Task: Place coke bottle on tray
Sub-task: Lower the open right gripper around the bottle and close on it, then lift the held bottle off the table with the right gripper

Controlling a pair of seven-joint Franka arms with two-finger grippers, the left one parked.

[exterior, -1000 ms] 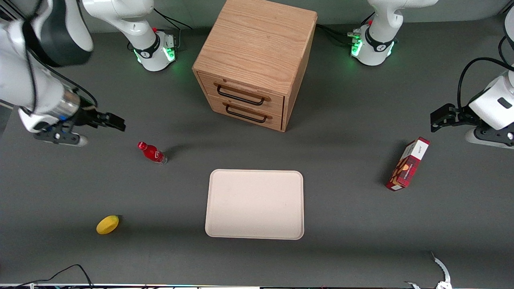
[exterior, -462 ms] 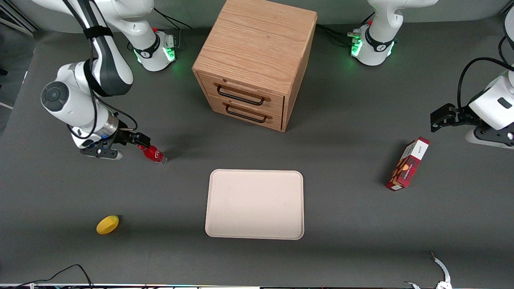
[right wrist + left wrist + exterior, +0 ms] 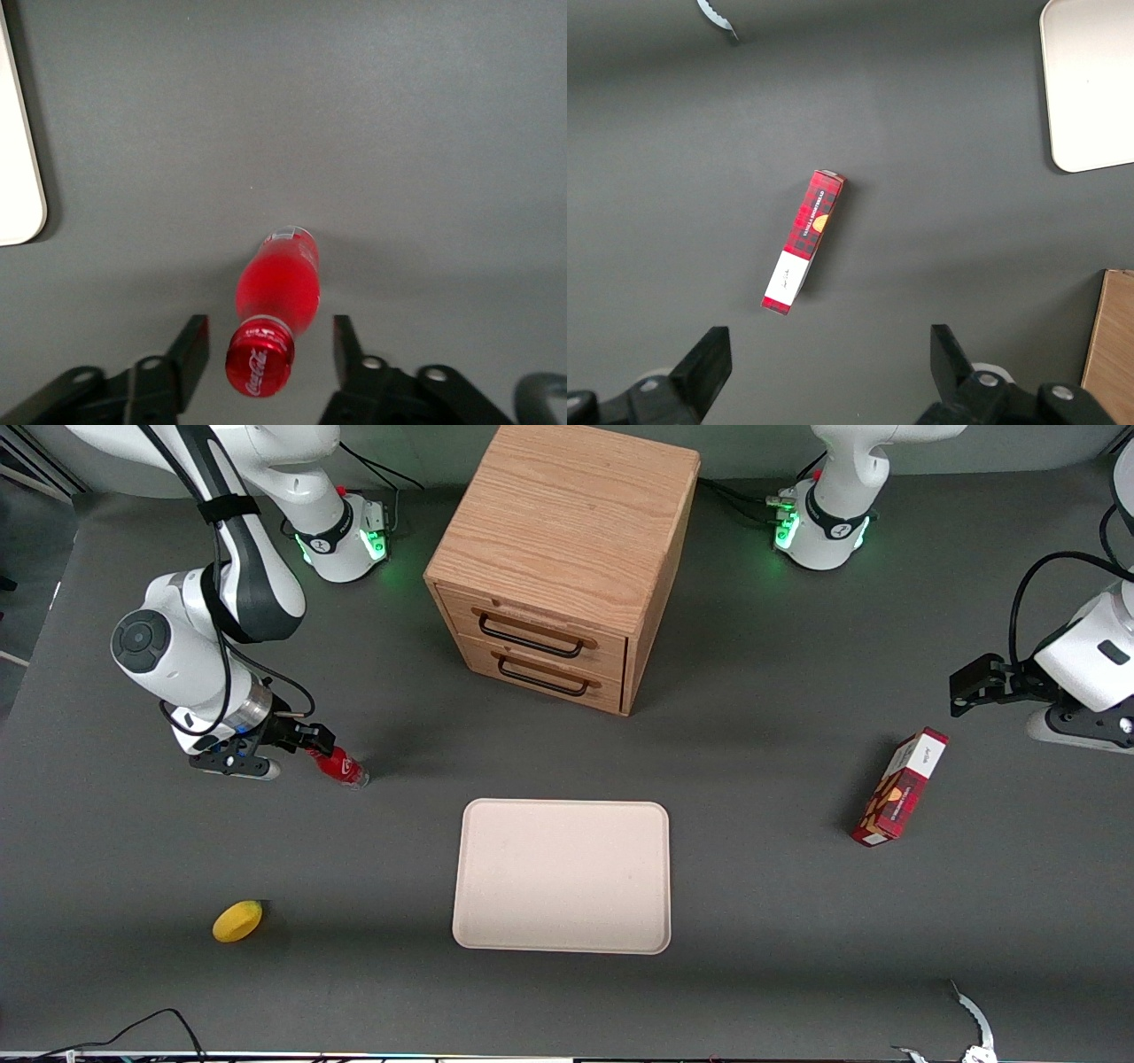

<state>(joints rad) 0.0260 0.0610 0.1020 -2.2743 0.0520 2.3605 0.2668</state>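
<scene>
The coke bottle (image 3: 340, 766) stands upright on the grey table, toward the working arm's end and farther from the front camera than the tray (image 3: 563, 875). It shows a red cap, a red body and a clear base (image 3: 275, 297). My right gripper (image 3: 317, 741) hangs just above the bottle's top, open, with the red cap (image 3: 259, 356) between the two black fingers (image 3: 190, 350) and a gap on each side. The cream tray lies flat in front of the wooden drawer cabinet; its rounded corner (image 3: 16, 177) shows in the right wrist view.
A wooden two-drawer cabinet (image 3: 567, 558) stands farther from the front camera than the tray. A yellow lemon (image 3: 237, 920) lies near the table's front edge. A red carton box (image 3: 899, 788) (image 3: 803, 240) lies toward the parked arm's end.
The right arm swung in from the table's end and came down over the bottle. The open gripper now straddles the cap. The bottle and tray have not moved.
</scene>
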